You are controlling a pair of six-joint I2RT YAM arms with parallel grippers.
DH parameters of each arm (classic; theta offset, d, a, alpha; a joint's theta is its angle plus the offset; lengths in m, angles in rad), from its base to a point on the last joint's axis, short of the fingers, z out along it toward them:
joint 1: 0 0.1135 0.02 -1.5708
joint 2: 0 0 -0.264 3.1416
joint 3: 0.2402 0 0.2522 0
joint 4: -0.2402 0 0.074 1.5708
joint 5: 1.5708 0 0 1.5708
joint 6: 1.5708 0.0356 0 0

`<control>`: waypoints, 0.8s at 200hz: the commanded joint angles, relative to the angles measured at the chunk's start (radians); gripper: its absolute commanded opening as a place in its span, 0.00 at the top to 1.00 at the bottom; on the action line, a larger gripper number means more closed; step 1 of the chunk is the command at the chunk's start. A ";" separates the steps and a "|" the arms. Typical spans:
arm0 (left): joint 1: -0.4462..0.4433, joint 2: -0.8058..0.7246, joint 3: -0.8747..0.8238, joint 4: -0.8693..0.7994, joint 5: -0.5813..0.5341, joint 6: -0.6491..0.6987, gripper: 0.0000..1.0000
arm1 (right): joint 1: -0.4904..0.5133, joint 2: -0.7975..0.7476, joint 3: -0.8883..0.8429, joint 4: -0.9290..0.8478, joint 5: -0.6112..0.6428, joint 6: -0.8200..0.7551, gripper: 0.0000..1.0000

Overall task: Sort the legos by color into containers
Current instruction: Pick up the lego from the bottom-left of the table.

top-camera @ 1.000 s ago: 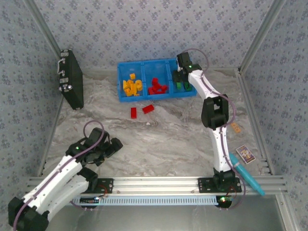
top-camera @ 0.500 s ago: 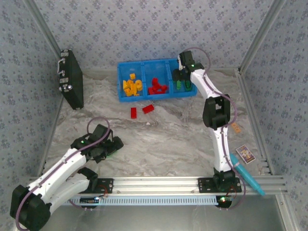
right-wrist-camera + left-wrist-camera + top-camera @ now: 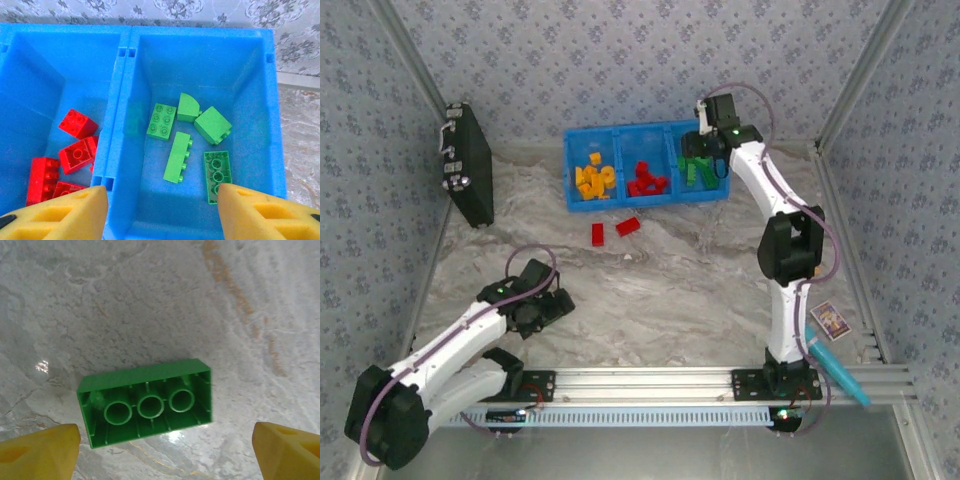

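left gripper [image 3: 164, 452], fingers wide, hovers over an upturned green brick [image 3: 145, 402] near left; right gripper [image 3: 162, 215], fingers wide, hangs above green bricks [image 3: 178, 157] in the blue bin's [image 3: 120, 100] right compartment.

Open tabletop [image 3: 150, 295] lies on all sides of the green brick [image 3: 145, 407].

Blue bin [image 3: 119, 125] — red legos [image 3: 77, 122], green legos [image 3: 177, 157] (marbled grey table [image 3: 150, 300]).
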 commanded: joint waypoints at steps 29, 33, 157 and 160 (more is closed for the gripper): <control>0.008 0.035 -0.032 0.042 0.004 0.010 0.17 | 0.002 -0.095 -0.059 0.028 0.005 -0.019 0.38; 0.008 0.036 -0.032 0.042 0.004 0.012 0.18 | 0.002 -0.103 -0.070 0.030 0.004 -0.020 0.38; 0.041 0.131 -0.006 0.107 -0.022 0.104 0.44 | -0.005 -0.392 -0.442 0.096 0.020 -0.017 0.36; 0.041 0.132 -0.005 0.107 -0.022 0.105 0.45 | -0.005 -0.394 -0.442 0.095 0.019 -0.018 0.36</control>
